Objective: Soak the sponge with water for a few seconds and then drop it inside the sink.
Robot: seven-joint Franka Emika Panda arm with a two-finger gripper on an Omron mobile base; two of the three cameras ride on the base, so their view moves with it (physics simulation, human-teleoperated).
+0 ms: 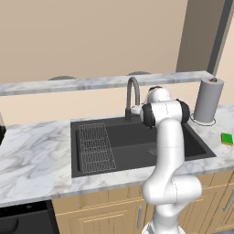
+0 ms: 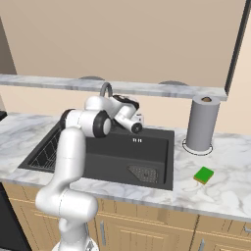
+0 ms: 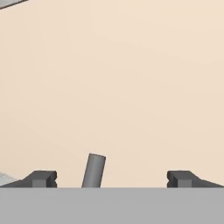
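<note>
The green sponge [image 1: 227,138] [image 2: 204,174] lies on the marble counter to the right of the sink, well away from the hand. The dark sink [image 1: 123,137] [image 2: 147,152] has a grey gooseneck faucet [image 1: 132,91] [image 2: 106,88] at its back rim. My gripper [image 3: 112,178] is held at the faucet's base behind the basin, facing the beige wall. It is open, with a short grey rod [image 3: 94,170] standing between its fingertips [image 3: 43,178], closer to the left one. The water is out of view.
A wire rack [image 1: 93,146] lies in the sink's left half and a mesh drain [image 2: 144,173] at the front right. A grey paper towel roll [image 1: 209,99] [image 2: 201,123] stands behind the sponge. A raised marble ledge [image 1: 91,83] runs along the wall.
</note>
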